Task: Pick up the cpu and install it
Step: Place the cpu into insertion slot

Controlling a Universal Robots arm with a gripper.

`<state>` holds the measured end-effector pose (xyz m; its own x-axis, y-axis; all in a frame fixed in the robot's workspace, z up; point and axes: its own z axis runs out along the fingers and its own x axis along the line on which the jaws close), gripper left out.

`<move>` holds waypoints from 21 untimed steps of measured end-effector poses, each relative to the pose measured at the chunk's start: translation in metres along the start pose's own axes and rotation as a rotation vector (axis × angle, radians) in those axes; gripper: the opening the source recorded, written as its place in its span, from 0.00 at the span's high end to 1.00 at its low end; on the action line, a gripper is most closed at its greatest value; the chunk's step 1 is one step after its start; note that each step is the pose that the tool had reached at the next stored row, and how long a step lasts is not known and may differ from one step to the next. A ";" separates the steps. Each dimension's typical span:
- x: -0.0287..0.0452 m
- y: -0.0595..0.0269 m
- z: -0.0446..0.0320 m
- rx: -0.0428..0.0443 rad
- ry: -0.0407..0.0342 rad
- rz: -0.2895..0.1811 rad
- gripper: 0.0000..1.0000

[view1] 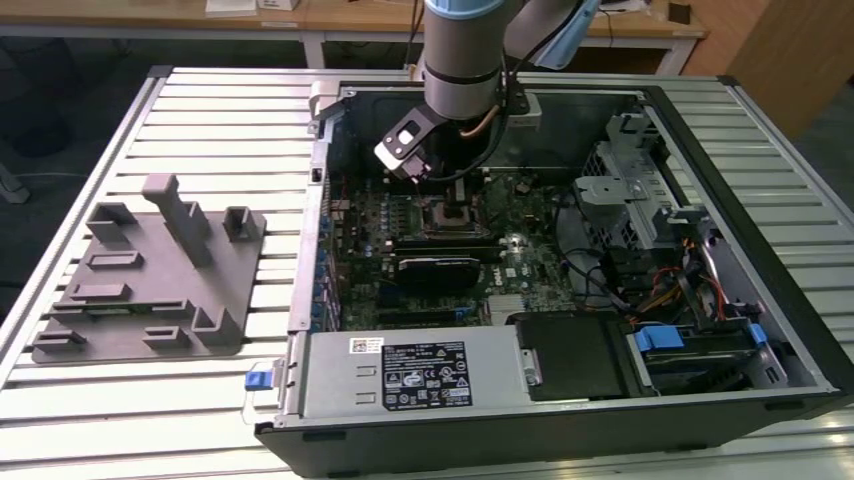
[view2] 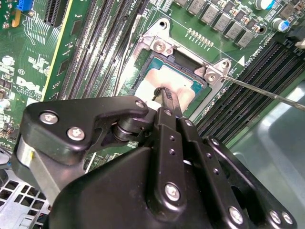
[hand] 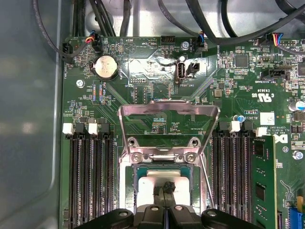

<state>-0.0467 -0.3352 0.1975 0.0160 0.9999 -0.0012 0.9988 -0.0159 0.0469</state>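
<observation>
The cpu (view2: 183, 82) (hand: 147, 185), a flat square chip with a pale silvery top, lies inside the open motherboard socket (view1: 447, 213). My gripper (view2: 164, 94) (hand: 167, 187) hangs straight over it with its black fingers shut together. The tips are at the middle of the chip's top; whether they touch it is unclear. Nothing is pinched between them. The socket's metal load plate (hand: 167, 112) stands flipped up, and its thin retention lever (view2: 267, 91) sticks out to one side. In the exterior view the gripper (view1: 424, 178) reaches down into the open computer case.
Memory slots (hand: 88, 176) flank the socket, with one green module (hand: 261, 181) fitted. A grey plastic fixture (view1: 147, 280) sits on the slatted table at the exterior view's left. The power supply (view1: 400, 375), drive cage (view1: 641, 200) and cables crowd the case.
</observation>
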 end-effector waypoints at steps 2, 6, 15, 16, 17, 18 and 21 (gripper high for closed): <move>0.0000 0.0000 0.0002 -0.0002 0.0002 0.000 0.89; 0.0000 0.0000 0.0001 -0.0002 0.0004 0.000 0.89; 0.0000 0.0004 -0.0075 -0.0003 0.0004 0.000 0.89; 0.0000 0.0004 -0.0088 -0.0002 0.0004 0.000 0.89; 0.0000 0.0005 -0.0101 -0.0003 0.0005 0.000 0.89; 0.0000 0.0006 -0.0112 -0.0003 0.0005 0.000 0.89; 0.0000 0.0007 -0.0147 -0.0003 0.0004 0.000 0.89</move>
<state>-0.0467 -0.3351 0.2123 0.0160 0.9999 -0.0008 0.9988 -0.0159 0.0472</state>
